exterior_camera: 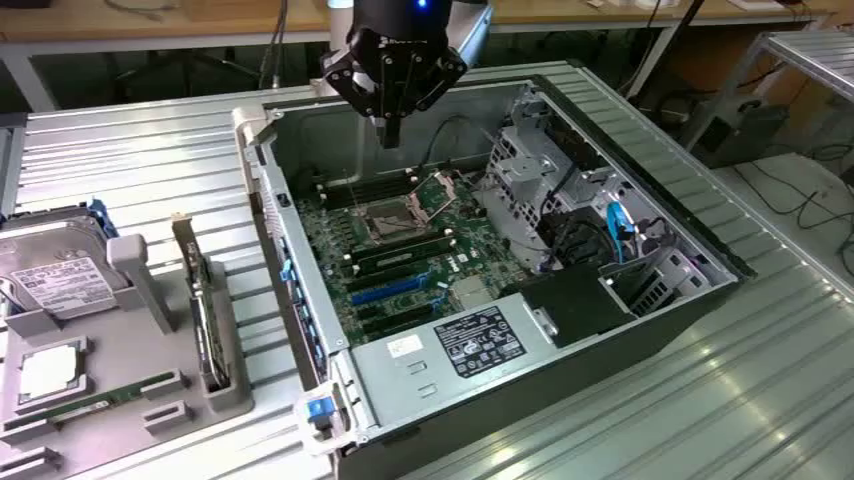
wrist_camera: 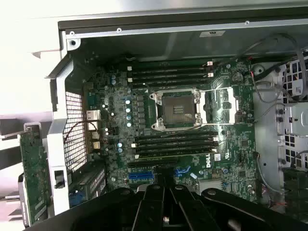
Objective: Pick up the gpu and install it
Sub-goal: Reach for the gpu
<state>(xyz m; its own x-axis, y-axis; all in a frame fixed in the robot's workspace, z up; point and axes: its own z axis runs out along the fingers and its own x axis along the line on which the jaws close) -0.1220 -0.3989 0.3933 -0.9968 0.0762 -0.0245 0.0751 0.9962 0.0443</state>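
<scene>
The black robot hand (exterior_camera: 390, 130) hung over the open grey computer box (exterior_camera: 694, 235), fingers pinched together, holding nothing. The thin dark gpu card (exterior_camera: 203, 310) stood on its edge in a grey holder (exterior_camera: 140, 280) on the table (exterior_camera: 134, 150).

Ribbed grey metal tabletop (exterior_camera: 747, 400), foreground. Pale wooden workbench (exterior_camera: 174, 20) along the far edge, metal legs. Second metal table (exterior_camera: 814, 50), exterior view's right. Loose cables (exterior_camera: 805, 195) on the floor (exterior_camera: 767, 215) beside it.

Thin gpu (exterior_camera: 200, 310) on edge in the gray rack (exterior_camera: 147, 400)
</scene>
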